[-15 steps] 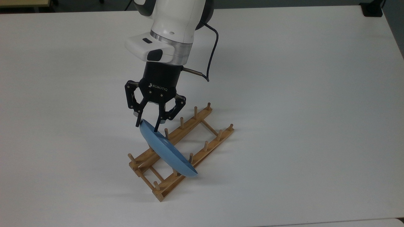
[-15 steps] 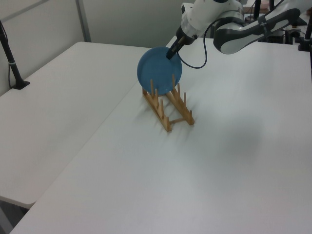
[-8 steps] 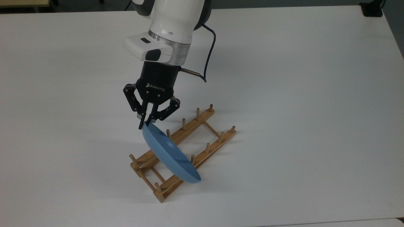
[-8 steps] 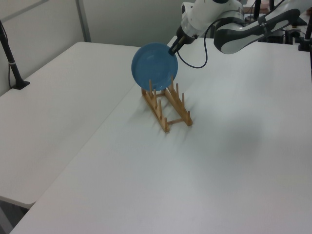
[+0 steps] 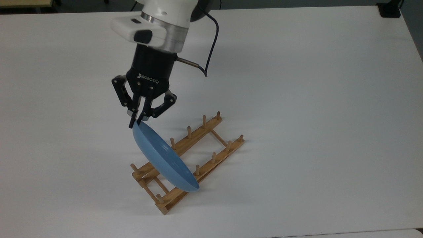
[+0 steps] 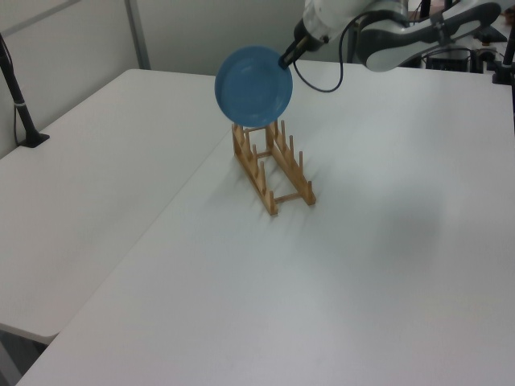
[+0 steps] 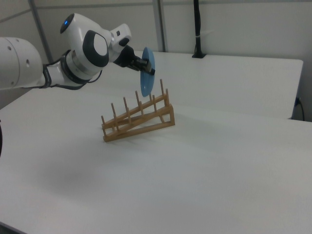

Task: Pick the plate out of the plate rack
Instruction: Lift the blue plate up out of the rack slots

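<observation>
My gripper (image 5: pixel 134 123) is shut on the top rim of the light-blue plate (image 5: pixel 162 158), which stands on edge and leans over the near end of the wooden plate rack (image 5: pixel 198 132). In the left view the plate (image 6: pixel 253 84) hangs from the gripper (image 6: pixel 284 59), its lower edge level with the peg tops of the rack (image 6: pixel 273 173). From the right view the gripper (image 7: pixel 148 71) pinches the plate (image 7: pixel 146 73) edge-on. The rack (image 7: pixel 141 122) stands flat on the table.
The rack sits on a wide white table (image 5: pixel 314 99) with open surface on every side. A black post (image 6: pixel 20 96) stands at the left view's far left. Another black pole (image 7: pixel 197 29) rises at the back, and a black block (image 5: pixel 390 10) sits at the table's corner.
The fingers closed on the plate's rim, then the gripper rose and moved toward the top view's left with the plate. The rack shifted slightly with it.
</observation>
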Controlling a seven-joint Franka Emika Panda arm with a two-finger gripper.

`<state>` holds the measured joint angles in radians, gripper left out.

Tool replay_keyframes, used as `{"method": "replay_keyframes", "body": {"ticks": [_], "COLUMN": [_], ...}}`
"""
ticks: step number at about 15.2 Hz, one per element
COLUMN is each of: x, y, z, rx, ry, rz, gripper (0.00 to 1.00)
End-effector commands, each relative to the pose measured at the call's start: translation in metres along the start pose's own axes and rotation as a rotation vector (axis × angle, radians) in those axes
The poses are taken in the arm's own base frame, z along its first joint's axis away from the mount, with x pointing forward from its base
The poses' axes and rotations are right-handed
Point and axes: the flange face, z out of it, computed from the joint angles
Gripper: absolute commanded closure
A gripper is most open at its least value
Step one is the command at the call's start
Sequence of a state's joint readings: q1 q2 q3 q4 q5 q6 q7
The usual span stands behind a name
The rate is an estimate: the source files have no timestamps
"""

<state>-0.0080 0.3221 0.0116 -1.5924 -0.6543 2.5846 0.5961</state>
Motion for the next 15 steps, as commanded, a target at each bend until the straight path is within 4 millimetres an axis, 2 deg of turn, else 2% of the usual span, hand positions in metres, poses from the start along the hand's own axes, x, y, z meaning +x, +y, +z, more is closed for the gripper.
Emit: {"method": "replay_keyframes", "body": {"ticks": [1, 3, 5, 8, 9, 12, 15], "x": [0.014, 0.014, 0.007, -0.014, -0.021, -0.058, -0.092], "y": [0.023, 0.046, 0.076, 0.116, 0.122, 0.145, 0.155], "z": [-0.034, -0.048, -0.066, -0.087, -0.089, -0.080, -0.061], "rx": [0.047, 0.083, 0.189, 0.326, 0.361, 0.540, 0.670], "ry": [-0.014, -0.144, -0.321, -0.520, -0.570, -0.737, -0.827], "rz": [0.110, 0.153, 0.111, -0.056, -0.099, -0.261, -0.372], "gripper": [0.99, 1.00, 1.00, 1.00, 1.00, 1.00, 1.00]}}
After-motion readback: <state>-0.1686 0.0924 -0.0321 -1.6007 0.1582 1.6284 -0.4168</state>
